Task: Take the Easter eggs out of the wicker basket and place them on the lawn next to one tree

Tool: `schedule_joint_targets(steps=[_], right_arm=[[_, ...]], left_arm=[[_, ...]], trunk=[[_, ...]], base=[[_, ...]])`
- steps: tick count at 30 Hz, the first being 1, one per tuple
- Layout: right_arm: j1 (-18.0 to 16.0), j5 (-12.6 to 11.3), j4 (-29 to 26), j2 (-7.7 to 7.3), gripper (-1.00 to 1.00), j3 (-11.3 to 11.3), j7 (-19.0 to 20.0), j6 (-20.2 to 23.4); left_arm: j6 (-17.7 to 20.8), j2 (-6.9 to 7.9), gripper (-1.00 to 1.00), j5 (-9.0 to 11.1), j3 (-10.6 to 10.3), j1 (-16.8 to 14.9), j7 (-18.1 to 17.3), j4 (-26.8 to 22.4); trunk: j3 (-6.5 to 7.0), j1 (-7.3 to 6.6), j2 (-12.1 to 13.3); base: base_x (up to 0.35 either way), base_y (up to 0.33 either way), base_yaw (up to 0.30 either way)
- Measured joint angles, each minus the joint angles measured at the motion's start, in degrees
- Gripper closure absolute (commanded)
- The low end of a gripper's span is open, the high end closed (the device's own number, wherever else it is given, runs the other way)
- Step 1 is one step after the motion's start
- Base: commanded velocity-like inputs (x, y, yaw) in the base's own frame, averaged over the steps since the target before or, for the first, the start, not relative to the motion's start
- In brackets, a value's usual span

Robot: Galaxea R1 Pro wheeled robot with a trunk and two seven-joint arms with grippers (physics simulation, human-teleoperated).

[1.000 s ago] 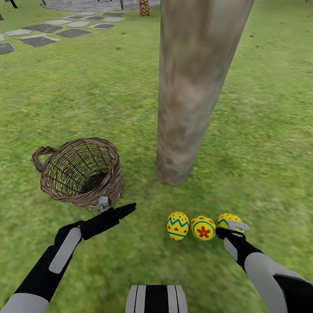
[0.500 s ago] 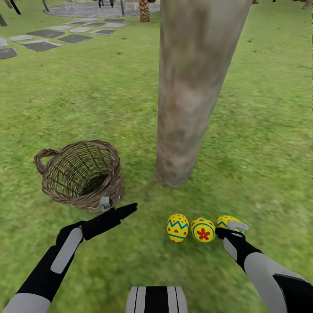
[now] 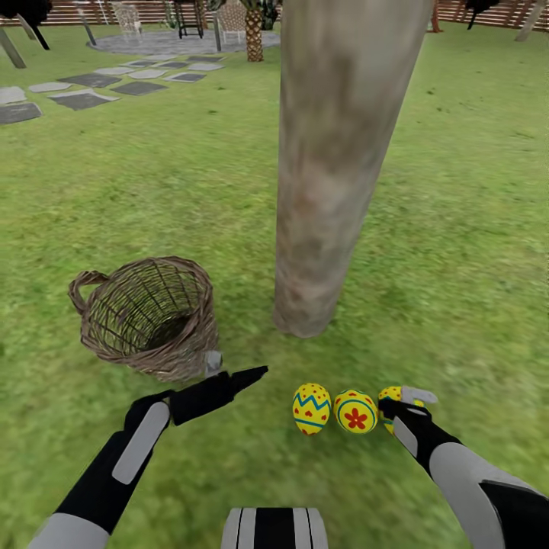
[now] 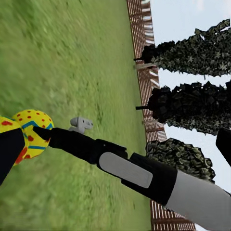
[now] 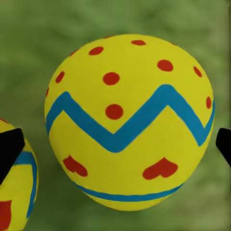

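Step in hand: final placement, judged to be nearly complete. Three Easter eggs are lying in a row on the lawn in the lower centre of the head view, just below the foot of the tree.

- Left egg: zigzag band and red hearts, resting free on the grass.
- Middle egg: red flower, touching or nearly touching its neighbours.
- Right egg: partly hidden behind the right gripper. In the right wrist view this egg is sitting between two dark fingers that are standing spread at either edge, clear of the shell.
- Left gripper: hovering at lower centre-left, near the basket; its fingers are apart.

Container: wicker basket, centre-left, tipped slightly, interior visible through the open weave and holding no eggs.

Next move, as a judgement: drawing the right arm straight back without nudging the row, since round eggs roll readily on grass.
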Motion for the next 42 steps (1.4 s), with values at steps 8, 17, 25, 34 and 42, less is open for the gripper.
schedule_joint_targets(steps=[8, 17, 25, 34, 42], right_arm=[[0.0, -0.1, 0.1, 0.32, -1.00, 0.0, -0.1, 0.1], [0.0, -0.1, 0.0, -0.08, -1.00, -0.1, -0.2, 3.5], [0.0, -0.4, 0.3, -0.22, -1.00, -0.1, -0.1, 4.9], [0.0, -0.2, 0.8, -0.35, -1.00, 0.0, -0.1, 9.3], [0.0, -0.2, 0.9, -0.46, -1.00, 0.0, -0.1, 10.2]], left_arm=[[0.1, -0.69, -1.00, 0.0, -0.1, -0.3, 3.6, -0.4], [0.5, 5.10, -1.00, 0.0, 1.2, -0.5, 3.6, -6.7], [0.8, 8.91, -1.00, 0.0, 3.2, -0.4, 3.6, -6.7], [1.7, 14.35, -1.00, 0.0, 2.7, 0.4, 3.8, -5.8], [1.7, 14.77, -1.00, -5.6, 2.2, 0.7, 3.8, -2.2]], trunk=[[1.77, -0.21, 0.1], [3.77, -0.44, 0.2], [5.54, -0.64, 0.3], [7.54, -0.88, 0.5], [9.36, -1.08, 0.6]], base=[[0.000, 0.000, 0.000], [0.000, 0.000, 0.000], [0.000, 0.000, 0.000], [0.000, 0.000, 0.000], [0.000, 0.000, 0.000]])
